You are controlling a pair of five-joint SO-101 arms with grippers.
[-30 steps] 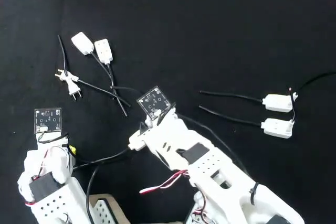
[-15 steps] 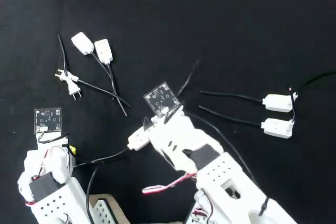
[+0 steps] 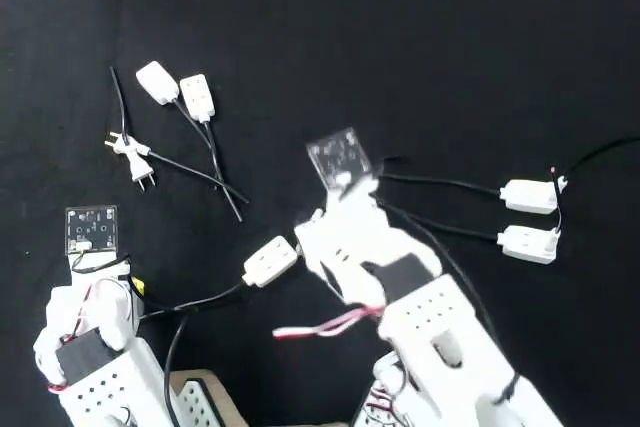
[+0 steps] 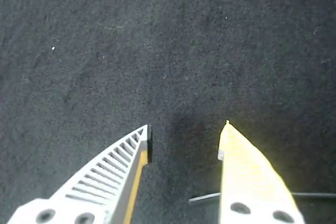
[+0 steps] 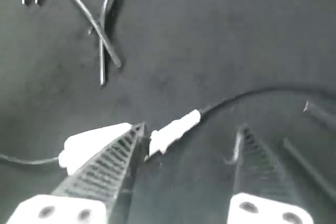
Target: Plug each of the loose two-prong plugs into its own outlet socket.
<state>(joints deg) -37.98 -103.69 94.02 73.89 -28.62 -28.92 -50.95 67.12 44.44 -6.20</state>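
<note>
My right gripper (image 5: 190,128) is open, low over the black table. A white two-prong plug (image 5: 172,129) lies between its fingers, close to one of them, its black cord running off to the side. A white outlet socket (image 5: 94,142) lies just outside that finger; it also shows by the right arm (image 3: 400,287) as the socket (image 3: 270,260). A loose plug (image 3: 135,159) lies at the far left. Two sockets (image 3: 176,89) sit at the back left, two more sockets (image 3: 528,219) at the right. My left gripper (image 4: 187,125) is open over bare cloth.
Thin black cords (image 3: 215,182) cross between the back-left sockets and the middle of the table. The left arm (image 3: 90,347) stays at the front left corner. A black cord end (image 4: 202,199) lies by the left gripper. The far middle of the table (image 3: 400,47) is bare.
The right arm has swung to the right and farther back. The white socket that lay at its side now lies apart from it. The left arm has not moved.
</note>
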